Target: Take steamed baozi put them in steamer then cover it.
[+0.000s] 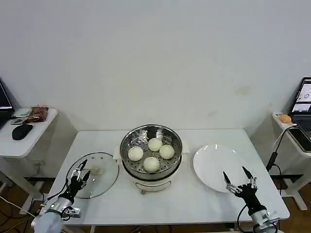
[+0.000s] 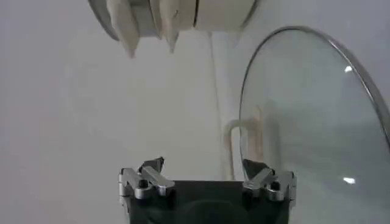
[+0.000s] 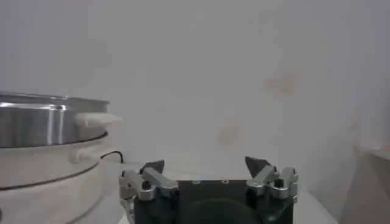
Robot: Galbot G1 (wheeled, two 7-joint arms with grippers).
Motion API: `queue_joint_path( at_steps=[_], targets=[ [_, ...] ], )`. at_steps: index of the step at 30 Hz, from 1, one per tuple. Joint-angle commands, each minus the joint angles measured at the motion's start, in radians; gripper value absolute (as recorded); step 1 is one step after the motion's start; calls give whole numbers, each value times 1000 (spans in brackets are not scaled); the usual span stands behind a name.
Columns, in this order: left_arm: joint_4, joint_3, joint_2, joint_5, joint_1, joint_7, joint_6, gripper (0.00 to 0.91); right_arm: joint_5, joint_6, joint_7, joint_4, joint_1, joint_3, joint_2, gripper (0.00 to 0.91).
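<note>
Four buns [image 1: 151, 153] sit together inside the steamer [image 1: 127, 143], on its perforated metal floor; the steamer stands on its white pot base near the middle of the white tabletop [image 1: 194, 199]. The buns lie close to one another: one toward the back, one on each side, and one nearest the robot.

The glass lid [image 1: 104, 182] lies flat on the tabletop just beside the steamer, on the robot's left, with its whitish handle [image 1: 96, 170] at the centre. The left gripper [image 1: 82, 169] hovers over the near edge of the lid, its fingers [image 1: 78, 165] spread apart and grasping nothing. In the left wrist view the lid [image 2: 317, 122] lies ahead of the fingertips and partly between them, with the handle [image 2: 234, 146] just beyond the gap; one fingertip [image 2: 253, 167] overlaps the lid's rim. Whether it touches the glass cannot be told. The steamer base [image 2: 183, 15] is farther ahead, past the fingers.

The right gripper [image 1: 237, 176] is over the near edge of a white plate [image 1: 214, 162], which lies on the tabletop to the right of the steamer. Its fingers [image 1: 226, 176] are also released and wide apart, with nothing between them. In the right wrist view the steamer [image 3: 36, 125] stands off to one side of the open fingers [image 3: 152, 167], well apart from them, its white side handle [image 3: 97, 120] pointing toward the gripper [image 3: 204, 164].
</note>
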Motion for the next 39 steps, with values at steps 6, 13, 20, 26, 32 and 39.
queue_joint_path(
  at_steps=[6,13,20,26,32,39],
  targets=[
    [36,29,-5,2,-48,2,6,877,-10,10,-2,-9,-1,1,2,907],
    [52,35,-14,9,-56,-10,8,715,-25,25,-1,-15,-15,-9,2,907],
    [62,39,-20,11,-59,-9,11,605,-36,32,-1,-13,-17,-14,7,907],
    [94,38,-33,13,-70,-26,11,464,-39,37,-3,-8,-24,-8,5,907],
    [115,38,-47,15,-80,-33,11,292,-41,45,-3,-7,-27,-4,5,907],
    [131,38,-50,15,-81,-40,9,91,-37,44,-4,6,-27,0,4,907]
  ],
)
